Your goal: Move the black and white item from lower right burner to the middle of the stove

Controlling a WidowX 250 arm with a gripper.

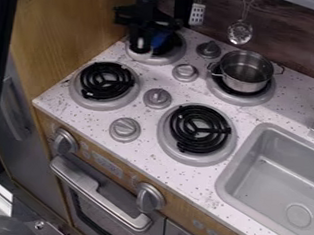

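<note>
Dark post (0,40) stands camera-side of the claw (149,43), whose closure cannot be determined. Control knob (157,97), nearer the claw, could tilt anything set upon it.

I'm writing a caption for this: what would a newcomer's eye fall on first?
The black coils on the two front burners stand out first against the pale speckled stovetop. Next comes the shiny pot on the back right burner, then the dark end effector above the back left burner.
</note>
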